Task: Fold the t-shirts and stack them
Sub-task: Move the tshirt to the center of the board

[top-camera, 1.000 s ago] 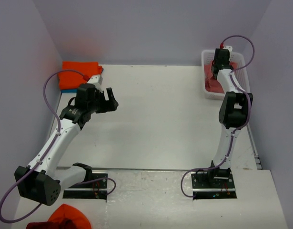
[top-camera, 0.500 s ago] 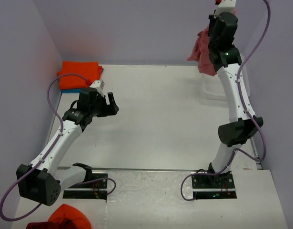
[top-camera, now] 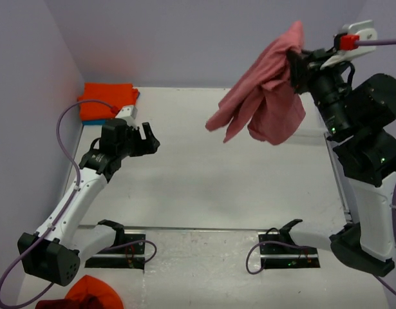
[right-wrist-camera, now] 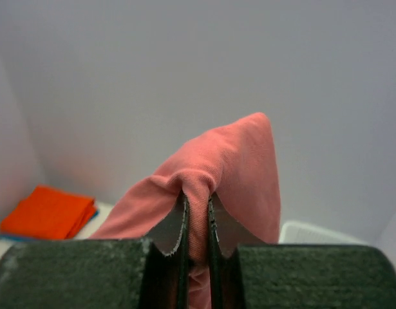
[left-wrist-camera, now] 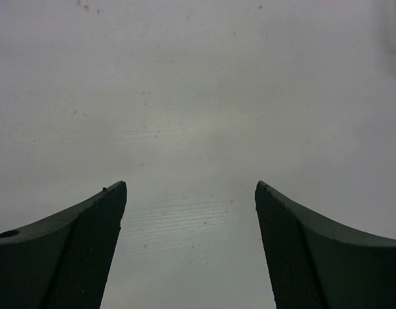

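Note:
A dusty salmon-red t-shirt point(top-camera: 265, 96) hangs crumpled in the air over the table's back right. My right gripper point(top-camera: 294, 61) is shut on a fold at its top. The right wrist view shows that fold of the salmon-red t-shirt point(right-wrist-camera: 243, 161) pinched between the jaws of the right gripper point(right-wrist-camera: 198, 196). A folded orange t-shirt point(top-camera: 107, 100) lies in the back left corner on a teal-blue one point(top-camera: 137, 95), of which only an edge shows. My left gripper point(top-camera: 149, 138) hovers open near that stack, over bare table, with nothing between its fingers point(left-wrist-camera: 88, 244).
A white basket rim point(right-wrist-camera: 320, 232) shows behind the hanging shirt in the right wrist view. Purple walls close in the table on three sides. Orange and dark red cloth point(top-camera: 91, 293) lies below the near edge at bottom left.
My right arm has lifted the salmon-red t-shirt out of the basket and swung it high, up and toward the table's middle. The left gripper has barely shifted and stays open.

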{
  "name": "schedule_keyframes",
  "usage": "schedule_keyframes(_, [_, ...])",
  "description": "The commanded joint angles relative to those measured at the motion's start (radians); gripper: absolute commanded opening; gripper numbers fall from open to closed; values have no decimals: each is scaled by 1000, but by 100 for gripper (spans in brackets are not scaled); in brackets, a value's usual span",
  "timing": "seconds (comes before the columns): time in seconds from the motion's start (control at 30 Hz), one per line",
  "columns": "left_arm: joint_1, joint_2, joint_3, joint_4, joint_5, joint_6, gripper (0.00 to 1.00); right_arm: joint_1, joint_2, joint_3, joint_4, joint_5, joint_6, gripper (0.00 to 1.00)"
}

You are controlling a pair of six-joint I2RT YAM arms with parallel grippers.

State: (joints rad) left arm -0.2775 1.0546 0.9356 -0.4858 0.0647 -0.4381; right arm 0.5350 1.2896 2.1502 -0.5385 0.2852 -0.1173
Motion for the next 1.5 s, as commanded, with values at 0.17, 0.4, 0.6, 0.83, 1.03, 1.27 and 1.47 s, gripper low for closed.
schedule_keyframes(0.17, [-9,-64,71,27,33,-25,80,-41,86,-178,-78,-181,93,85])
schedule_keyframes(0.4, [-22,-59,60,13,53,-4,77,-43,160,-266,-48,-45,174,99])
schedule_keyframes(0.6, [-72,10,60,9,174,19,75,-41,-13,-516,-186,-38,321,99])
schedule_keyframes(0.83, [-406,203,69,27,94,-85,64,-43,-314,-906,-92,2,401,99])
schedule_keyframes(1.03, [-736,239,75,-13,-193,-234,66,-43,-400,-897,-133,49,390,99])
schedule_keyframes(1.27, [-848,254,-15,-20,-212,-353,64,-43,-499,-928,-136,-1,401,99])
schedule_keyframes(1.47, [-885,263,-116,65,-164,-401,61,-41,-585,-952,-137,-9,407,99])
